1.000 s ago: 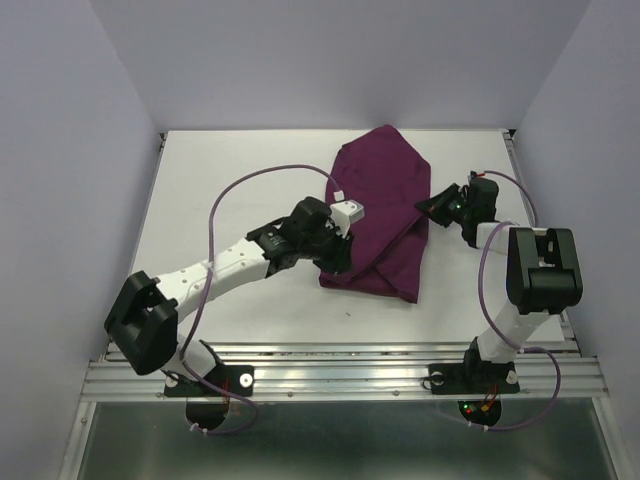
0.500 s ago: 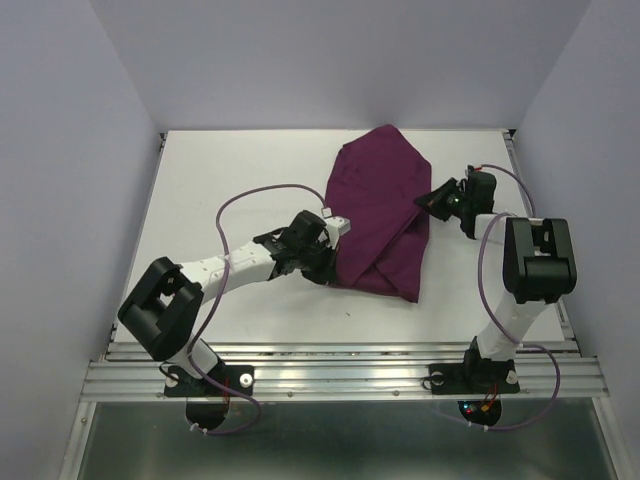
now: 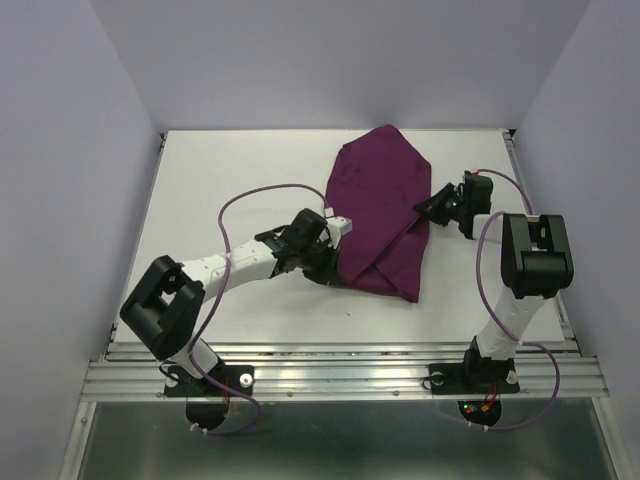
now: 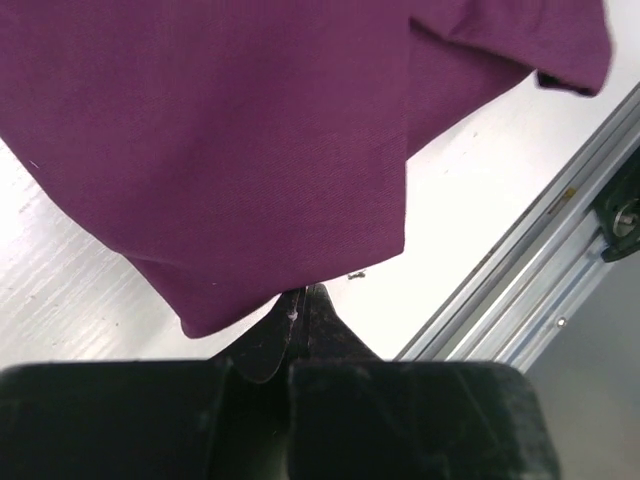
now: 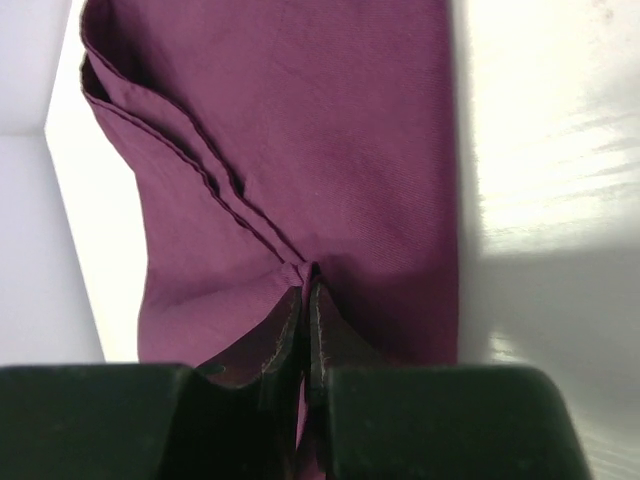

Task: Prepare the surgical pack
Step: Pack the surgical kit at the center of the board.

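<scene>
The plum-purple cloth lies folded on the white table, right of centre. No tray, scissors, forceps, gauze or packets show in any view. My left gripper sits low at the cloth's near-left edge. In the left wrist view its jaws are shut, tips together right at the hem of the cloth, which runs over them. My right gripper is at the cloth's right edge. In the right wrist view it is shut on a small pinched fold of the cloth.
The aluminium rail runs along the table's near edge and shows close by in the left wrist view. A purple cable loops over the bare table to the left. Lavender walls enclose three sides.
My left arm dropped from above the cloth to its near-left edge and the jaws closed there. The right gripper stayed shut on its fold, shifting only slightly.
</scene>
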`<control>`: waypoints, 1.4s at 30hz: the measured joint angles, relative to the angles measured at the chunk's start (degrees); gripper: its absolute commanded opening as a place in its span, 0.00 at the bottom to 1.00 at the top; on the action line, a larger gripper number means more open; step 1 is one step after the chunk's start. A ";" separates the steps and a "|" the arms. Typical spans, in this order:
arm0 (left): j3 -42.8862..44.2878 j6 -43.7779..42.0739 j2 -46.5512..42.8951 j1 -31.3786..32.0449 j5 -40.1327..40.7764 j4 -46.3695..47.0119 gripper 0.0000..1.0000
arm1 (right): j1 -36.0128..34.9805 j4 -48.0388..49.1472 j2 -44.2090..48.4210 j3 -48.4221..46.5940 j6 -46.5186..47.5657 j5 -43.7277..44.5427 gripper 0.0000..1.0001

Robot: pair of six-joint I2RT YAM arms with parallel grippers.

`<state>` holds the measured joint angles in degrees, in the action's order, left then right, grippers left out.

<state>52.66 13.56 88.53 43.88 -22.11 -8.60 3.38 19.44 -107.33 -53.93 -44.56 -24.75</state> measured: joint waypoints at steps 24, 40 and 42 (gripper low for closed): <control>43.23 1.86 25.55 -11.39 4.74 -9.90 0.00 | -1.92 -20.83 8.15 -10.62 12.55 11.28 0.47; 32.85 2.97 22.23 -13.99 1.27 -10.88 0.00 | -15.26 -38.40 -24.00 -54.31 27.32 9.29 0.62; 27.26 3.21 17.99 -13.46 -1.14 -10.86 0.00 | -15.50 -40.37 -26.45 -56.85 28.35 8.85 0.62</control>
<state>79.92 16.78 106.52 30.41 -23.24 -19.46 -12.12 -20.93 -133.78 -110.78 -16.21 -15.90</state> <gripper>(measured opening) 0.022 0.614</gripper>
